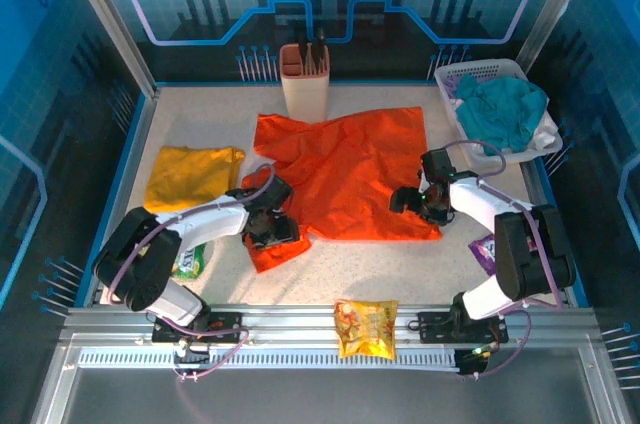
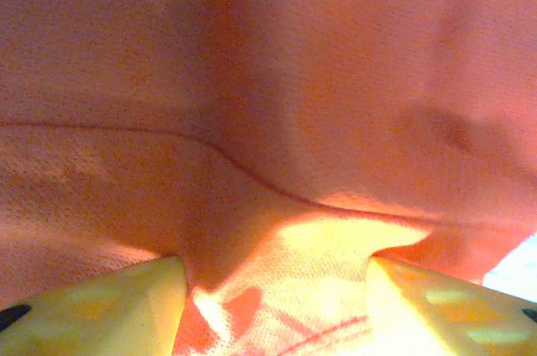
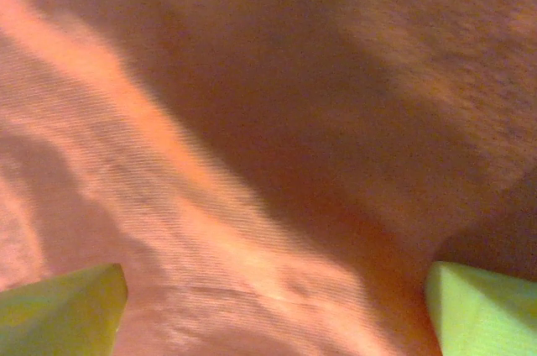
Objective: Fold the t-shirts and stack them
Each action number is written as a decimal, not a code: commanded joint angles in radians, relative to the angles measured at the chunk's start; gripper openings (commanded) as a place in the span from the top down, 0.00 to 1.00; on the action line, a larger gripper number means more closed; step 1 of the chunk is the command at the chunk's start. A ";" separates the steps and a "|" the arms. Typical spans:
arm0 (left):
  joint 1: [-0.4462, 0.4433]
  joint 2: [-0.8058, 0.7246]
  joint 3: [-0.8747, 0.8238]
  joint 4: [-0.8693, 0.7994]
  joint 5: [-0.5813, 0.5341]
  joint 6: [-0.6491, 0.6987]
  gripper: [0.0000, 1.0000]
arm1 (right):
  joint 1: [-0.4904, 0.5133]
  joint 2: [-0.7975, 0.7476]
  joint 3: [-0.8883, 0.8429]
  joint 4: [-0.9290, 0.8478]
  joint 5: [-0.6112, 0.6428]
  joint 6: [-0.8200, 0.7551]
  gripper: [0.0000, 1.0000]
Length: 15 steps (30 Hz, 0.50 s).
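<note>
The bright orange t-shirt (image 1: 350, 169) lies spread out in the middle of the table. To its left, the mustard yellow t-shirt (image 1: 192, 176) lies folded. My left gripper (image 1: 272, 229) is down on the orange shirt's near-left sleeve. In the left wrist view a raised fold of orange cloth (image 2: 336, 264) sits between the left gripper's (image 2: 275, 289) fingers, which stand apart. My right gripper (image 1: 410, 199) rests on the shirt's near-right part. Its fingers (image 3: 67, 306) stand wide apart over flat orange cloth (image 3: 252, 163), holding nothing.
A beige holder (image 1: 305, 79) stands at the back centre. At the back right, a white basket (image 1: 480, 68) holds a teal cloth (image 1: 505, 109). A shiny snack packet (image 1: 365, 327) lies at the front edge. A green packet (image 1: 190, 262) and a purple packet (image 1: 485, 249) lie beside the arms.
</note>
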 commanded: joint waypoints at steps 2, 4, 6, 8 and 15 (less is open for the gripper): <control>-0.109 0.045 -0.037 0.035 0.075 -0.136 0.41 | -0.061 -0.043 -0.041 -0.051 0.039 0.030 0.11; -0.151 0.042 -0.031 0.029 0.074 -0.160 0.41 | -0.090 -0.053 -0.048 -0.057 0.029 0.026 0.11; -0.194 0.040 -0.020 0.014 0.077 -0.176 0.42 | -0.123 -0.063 -0.052 -0.066 0.034 0.025 0.12; -0.219 0.038 -0.004 -0.006 0.088 -0.173 0.41 | -0.150 -0.078 -0.058 -0.071 0.042 0.027 0.12; -0.066 -0.103 0.145 -0.214 0.104 0.009 0.35 | -0.169 -0.164 -0.039 -0.103 0.062 0.012 0.12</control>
